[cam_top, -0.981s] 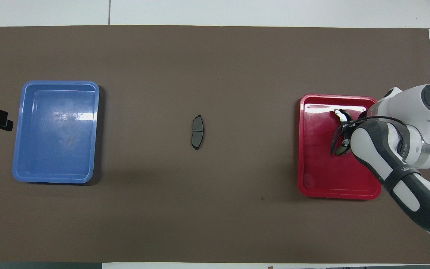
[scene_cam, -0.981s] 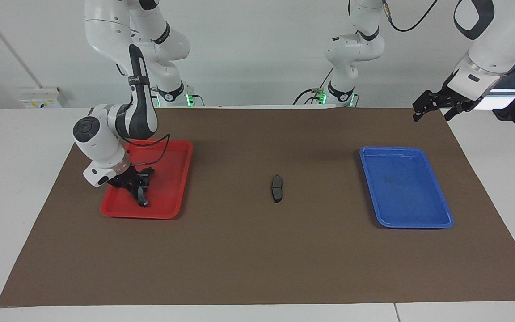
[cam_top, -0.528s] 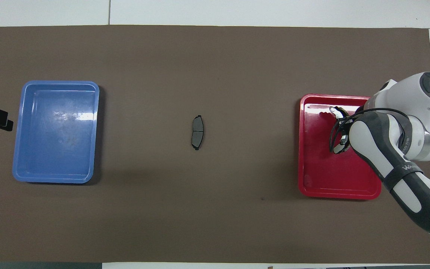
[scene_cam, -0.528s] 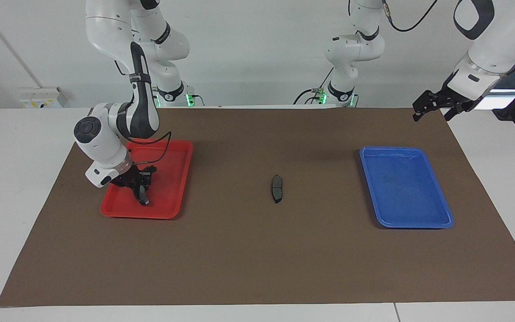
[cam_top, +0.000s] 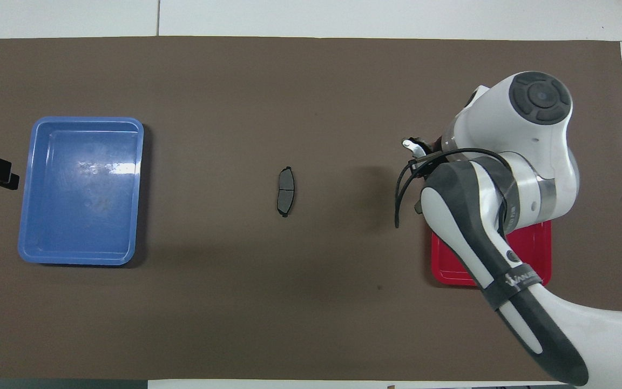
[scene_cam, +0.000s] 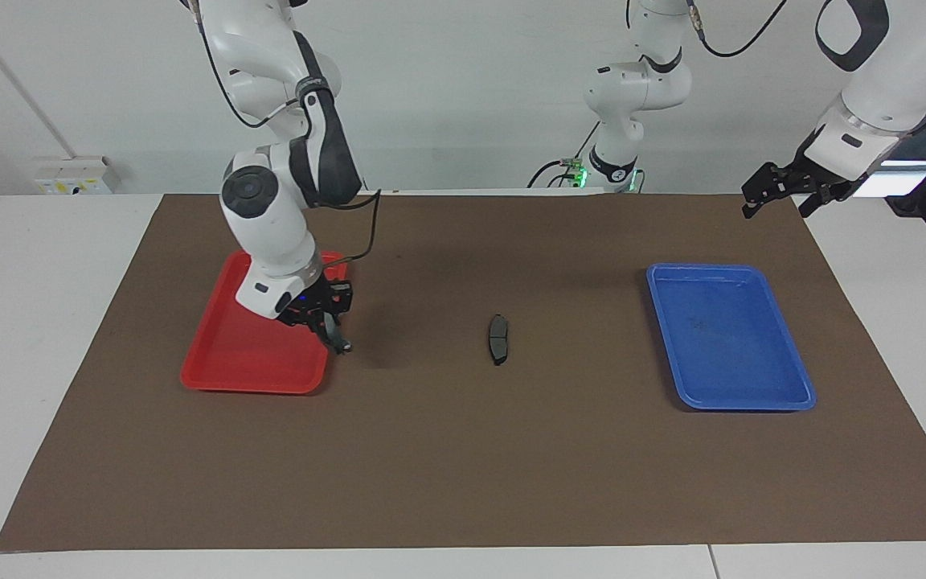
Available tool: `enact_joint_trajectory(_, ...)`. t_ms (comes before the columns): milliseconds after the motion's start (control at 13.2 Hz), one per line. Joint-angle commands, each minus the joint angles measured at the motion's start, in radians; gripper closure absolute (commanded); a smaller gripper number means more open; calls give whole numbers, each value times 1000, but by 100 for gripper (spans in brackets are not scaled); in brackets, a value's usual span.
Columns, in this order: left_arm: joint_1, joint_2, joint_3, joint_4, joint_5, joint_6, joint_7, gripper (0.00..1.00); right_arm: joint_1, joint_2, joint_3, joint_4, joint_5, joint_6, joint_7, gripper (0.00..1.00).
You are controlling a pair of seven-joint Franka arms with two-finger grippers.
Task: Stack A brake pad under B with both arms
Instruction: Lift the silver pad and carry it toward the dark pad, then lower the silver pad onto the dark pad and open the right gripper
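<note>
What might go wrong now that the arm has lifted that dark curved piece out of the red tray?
The right gripper holds the crescent brake shoe up in the air by one end, over the red tray's edge; it hangs down and might swing or slip out. It must land on the small pad lying on the brown mat, a narrow target it could miss or nudge. The left gripper waits beside the blue tray.

A red tray [scene_cam: 214, 366] lies on the brown mat [scene_cam: 463, 466] toward the right arm's end of the table, a blue tray [scene_cam: 784, 398] toward the left arm's end.
</note>
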Motion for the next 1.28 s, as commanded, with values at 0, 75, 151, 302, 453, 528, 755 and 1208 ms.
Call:
enact_joint_trajectory(0, 10, -25, -5, -29, 3, 18, 15, 0, 69, 76, 1, 125, 59, -18, 117, 100)
enact_joint_trajectory(75, 10, -25, -5, -29, 3, 18, 15, 0, 103, 116, 1, 178, 73, -18, 217, 100)
enact_joint_trajectory(151, 10, -25, -5, -29, 3, 16, 15, 0, 132, 174, 1, 247, 75, -24, 290, 100)
enact_joint_trajectory(302, 10, -25, -5, -29, 3, 18, 15, 0, 172, 255, 5, 306, 72, 9, 412, 100)
enact_joint_trajectory(453, 10, -25, -5, -29, 3, 18, 15, 0, 214, 277, 7, 305, 79, 57, 478, 100)
enact_joint_trajectory(528, 10, -25, -5, -29, 3, 16, 15, 0, 231, 292, 7, 305, 79, 69, 521, 100)
enact_joint_trajectory(755, 10, -25, -5, -29, 3, 16, 15, 0, 277, 319, 11, 303, 90, 127, 586, 100)
enact_joint_trajectory(1208, 10, -25, -5, -31, 3, 16, 15, 0, 314, 334, 19, 280, 139, 193, 601, 100)
